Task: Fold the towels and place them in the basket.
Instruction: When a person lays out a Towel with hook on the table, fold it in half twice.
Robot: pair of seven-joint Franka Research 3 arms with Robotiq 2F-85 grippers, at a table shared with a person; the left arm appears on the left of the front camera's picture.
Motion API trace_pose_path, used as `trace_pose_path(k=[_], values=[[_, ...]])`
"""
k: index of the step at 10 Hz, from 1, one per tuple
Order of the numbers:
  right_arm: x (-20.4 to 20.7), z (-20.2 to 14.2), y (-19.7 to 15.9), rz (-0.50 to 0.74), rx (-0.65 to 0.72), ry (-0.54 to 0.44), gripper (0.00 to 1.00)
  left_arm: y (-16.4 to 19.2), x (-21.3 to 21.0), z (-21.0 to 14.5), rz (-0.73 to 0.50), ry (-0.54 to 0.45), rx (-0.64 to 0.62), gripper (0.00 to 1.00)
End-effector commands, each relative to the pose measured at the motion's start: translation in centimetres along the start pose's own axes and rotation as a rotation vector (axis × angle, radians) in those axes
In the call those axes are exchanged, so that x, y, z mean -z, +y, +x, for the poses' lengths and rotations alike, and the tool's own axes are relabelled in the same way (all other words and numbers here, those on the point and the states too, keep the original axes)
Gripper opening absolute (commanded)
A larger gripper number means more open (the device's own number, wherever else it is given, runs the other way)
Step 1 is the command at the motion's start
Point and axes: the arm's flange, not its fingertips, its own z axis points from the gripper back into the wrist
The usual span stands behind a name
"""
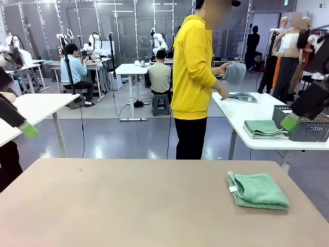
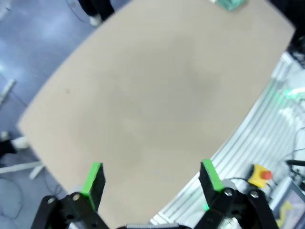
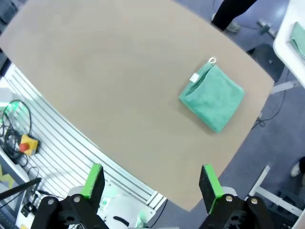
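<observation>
A mint green towel [image 1: 258,191] with a white tag lies folded on the right part of the beige table [image 1: 128,206]. It also appears in the right wrist view as the green towel [image 3: 212,95], and its corner is at the top edge of the left wrist view [image 2: 228,4]. The person in a yellow hoodie holds a pale blue-grey towel [image 1: 235,73] over a white side table. The dark grey basket [image 1: 308,131] stands on that side table. My left gripper [image 1: 29,129] [image 2: 151,179] hovers open high above the table's left side. My right gripper [image 1: 289,122] [image 3: 151,182] hangs open above the right side, holding nothing.
On the white side table [image 1: 241,110] behind lie a stack of folded green towels [image 1: 264,128] and a grey towel [image 1: 242,95]. The person [image 1: 193,67] stands at the far edge, turned right. Another white table [image 1: 36,108] is at the left.
</observation>
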Motion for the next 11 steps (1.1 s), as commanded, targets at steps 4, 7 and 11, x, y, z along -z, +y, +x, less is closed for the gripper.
trace_pose_path(k=[4, 7, 11], values=[[1.9, 0.9, 0.1, -0.024, 0.039, -0.025, 1.00, -2.1, -3.8, -0.5, 0.120, -0.040, 0.014, 1.00], [1.1, 1.3, -0.4, -0.015, 0.008, -0.012, 1.00, -1.8, -4.4, -1.0, 0.097, -0.061, 0.026, 1.00], [1.1, 1.3, -0.4, -0.015, 0.008, -0.012, 1.00, -1.8, -4.4, -1.0, 0.097, -0.061, 0.026, 1.00]])
